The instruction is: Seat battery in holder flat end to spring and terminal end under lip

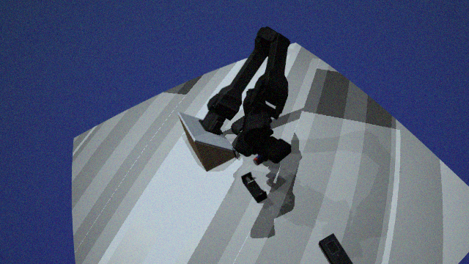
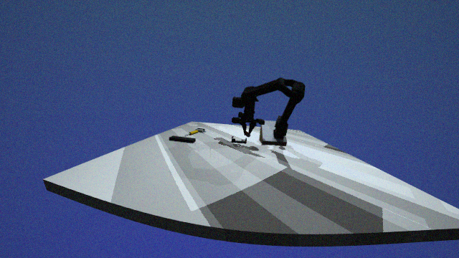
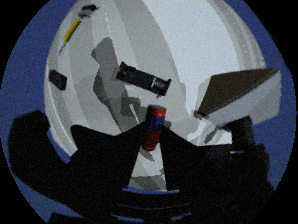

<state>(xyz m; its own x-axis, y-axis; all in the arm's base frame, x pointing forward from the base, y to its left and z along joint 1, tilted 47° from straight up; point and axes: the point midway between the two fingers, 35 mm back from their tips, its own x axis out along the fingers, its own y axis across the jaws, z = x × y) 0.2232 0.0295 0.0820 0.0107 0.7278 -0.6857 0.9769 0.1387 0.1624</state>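
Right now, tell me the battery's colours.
Red with a blue band, clearest in the wrist view: battery.
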